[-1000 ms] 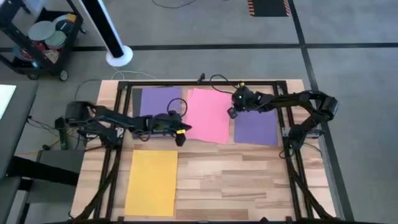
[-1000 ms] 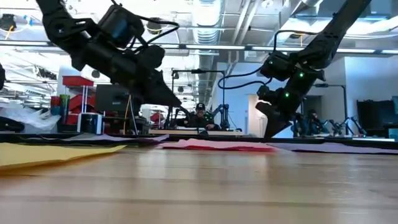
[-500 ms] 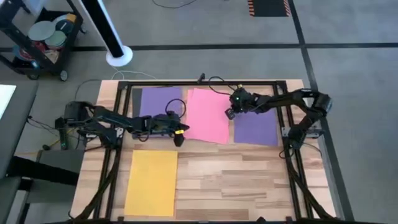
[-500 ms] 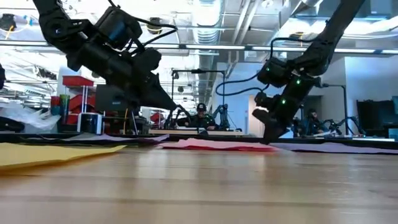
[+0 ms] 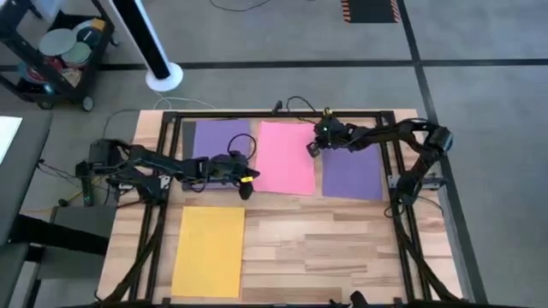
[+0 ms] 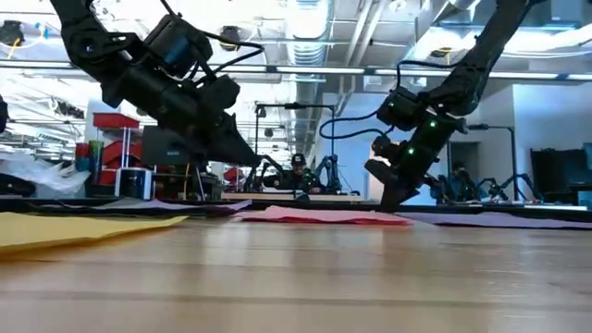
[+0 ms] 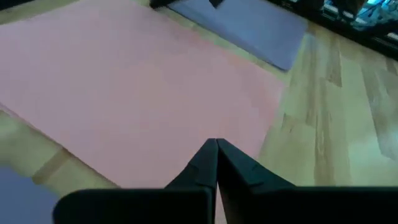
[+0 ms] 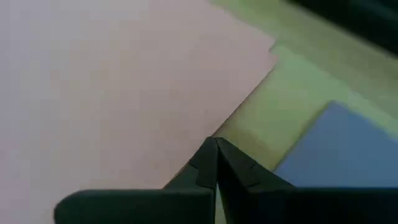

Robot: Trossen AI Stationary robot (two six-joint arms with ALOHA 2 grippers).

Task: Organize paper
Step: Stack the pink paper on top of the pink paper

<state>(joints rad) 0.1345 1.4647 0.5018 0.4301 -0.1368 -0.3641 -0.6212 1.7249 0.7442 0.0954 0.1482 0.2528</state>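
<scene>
Four sheets lie flat on the worktop (image 5: 342, 239), none stacked yet. The pink sheet (image 5: 286, 158) lies at the centre of the far row, with a purple sheet (image 5: 220, 139) at its nine o'clock and a second purple sheet (image 5: 352, 174) at its three o'clock. The yellow sheet (image 5: 209, 250) lies alone near seven o'clock, well apart from the row. Both arms work the pink one: the left gripper (image 5: 246, 180) hovers above its near-left corner, jaws pinched together with nothing between them, and the right gripper (image 5: 313, 149) sits at its far-right edge, jaws likewise shut and empty. My read: squaring pink into line is underway, and gathering or ordering the rest is all to come.
</scene>
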